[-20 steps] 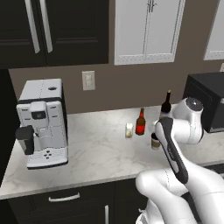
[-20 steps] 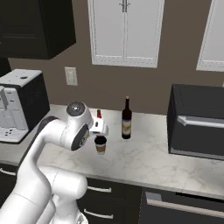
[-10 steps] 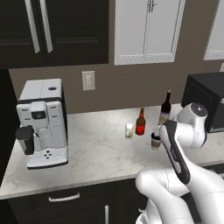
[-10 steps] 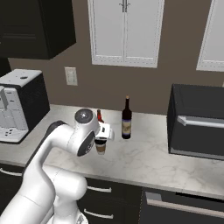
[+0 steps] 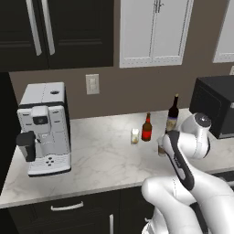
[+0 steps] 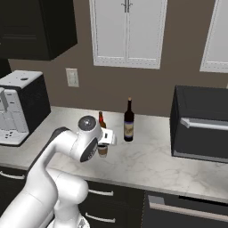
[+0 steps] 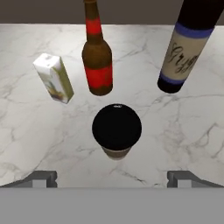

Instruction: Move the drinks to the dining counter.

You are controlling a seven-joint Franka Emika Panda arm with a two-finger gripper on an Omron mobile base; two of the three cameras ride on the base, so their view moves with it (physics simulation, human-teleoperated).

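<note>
The drinks stand together on the marbled worktop point(image 5: 100, 155). In the hand view the brown paper cup point(image 7: 117, 129) with its dark lid sits right below the hand. Beyond it are the red bottle point(image 7: 97, 65), the dark wine bottle point(image 7: 181, 57) and the small whitish carton point(image 7: 54, 78). My gripper point(image 7: 112, 178) hovers above the cup, open, its fingertips point(image 7: 41, 178) wide apart and holding nothing. From the right base the gripper point(image 6: 105, 141) hangs just over the cup point(image 6: 103, 151), in front of the red bottle point(image 6: 101, 120) and wine bottle point(image 6: 128, 121). The dining counter is out of view.
A grey coffee machine point(image 5: 43, 123) stands at the worktop's left end. A black microwave point(image 6: 200, 122) stands at its right end. White wall cabinets point(image 5: 153, 32) hang above, dark drawers point(image 6: 178, 209) lie below the front edge.
The arm has leaned forward and brought the hand down closer over the cup. The drinks have not moved and the gripper has stayed open.
</note>
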